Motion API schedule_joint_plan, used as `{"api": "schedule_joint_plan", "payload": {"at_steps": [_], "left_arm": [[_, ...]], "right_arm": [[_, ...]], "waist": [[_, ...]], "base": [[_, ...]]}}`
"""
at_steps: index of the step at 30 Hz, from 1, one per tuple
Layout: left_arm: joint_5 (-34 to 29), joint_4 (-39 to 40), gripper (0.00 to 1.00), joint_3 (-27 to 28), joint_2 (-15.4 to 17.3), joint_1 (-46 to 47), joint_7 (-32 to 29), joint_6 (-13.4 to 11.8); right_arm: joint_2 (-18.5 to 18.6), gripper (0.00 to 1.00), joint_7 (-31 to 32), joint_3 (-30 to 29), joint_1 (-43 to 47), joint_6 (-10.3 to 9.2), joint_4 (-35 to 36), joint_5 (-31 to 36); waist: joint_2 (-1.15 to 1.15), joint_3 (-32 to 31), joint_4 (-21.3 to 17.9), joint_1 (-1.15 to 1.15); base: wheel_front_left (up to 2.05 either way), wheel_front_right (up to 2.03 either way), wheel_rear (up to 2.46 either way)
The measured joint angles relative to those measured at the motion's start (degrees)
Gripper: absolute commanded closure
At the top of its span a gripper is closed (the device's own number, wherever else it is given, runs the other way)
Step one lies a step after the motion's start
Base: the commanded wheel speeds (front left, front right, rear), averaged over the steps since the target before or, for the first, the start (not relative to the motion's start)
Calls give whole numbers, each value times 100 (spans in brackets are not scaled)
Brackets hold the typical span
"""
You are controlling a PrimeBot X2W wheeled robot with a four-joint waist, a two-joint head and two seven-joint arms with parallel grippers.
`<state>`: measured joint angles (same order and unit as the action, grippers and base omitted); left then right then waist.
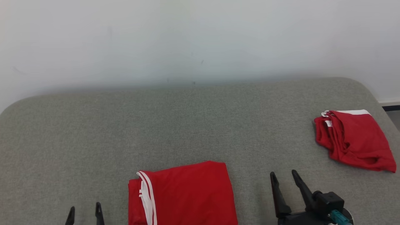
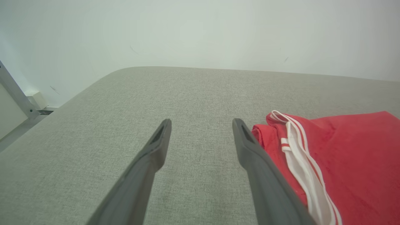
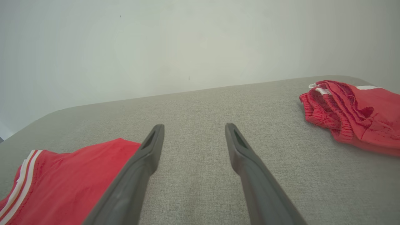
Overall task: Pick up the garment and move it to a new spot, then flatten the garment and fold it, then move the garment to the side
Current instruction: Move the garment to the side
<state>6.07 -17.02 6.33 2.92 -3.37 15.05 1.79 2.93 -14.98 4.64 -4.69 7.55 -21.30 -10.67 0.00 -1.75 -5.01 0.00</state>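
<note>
A red garment with white stripes lies folded flat at the near middle of the grey surface; it also lies at the right of the left wrist view and at the lower left of the right wrist view. My left gripper stands open just left of the garment, its fingers empty and close to the cloth's edge. To the garment's right, my right gripper is open and empty above bare fabric.
A second red garment with a white band lies bunched near the far right edge of the grey padded surface, also at the right of the right wrist view. A pale wall rises behind. A metal frame leg stands beyond the left edge.
</note>
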Motion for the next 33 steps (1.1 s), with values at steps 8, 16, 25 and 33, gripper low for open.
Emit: {"api": "schedule_joint_plan", "payload": {"at_steps": [8,16,25,33], "left_arm": [[127,-33,0,-350,-1,152,0,0],[212,-110,0,-586,-1,321,0,-25],[197,-105,0,-537,2,330,0,-22],[183,-38,0,-527,1,374,0,29]], "right_arm": [[0,0,0,812,-286,0,-434,-452],[1,0,13,1469,-1057,0,-1842,-1073],[-1,88,7,1951,-1554,2,-2947,-1610],[-43,100,-9,1684,-1751,8,-2714,-1555]], "waist": [[0,241,238,0],[0,619,736,1],[0,784,989,0],[0,823,497,1]], "base": [[0,0,0],[0,0,0],[0,0,0],[0,0,0]]}}
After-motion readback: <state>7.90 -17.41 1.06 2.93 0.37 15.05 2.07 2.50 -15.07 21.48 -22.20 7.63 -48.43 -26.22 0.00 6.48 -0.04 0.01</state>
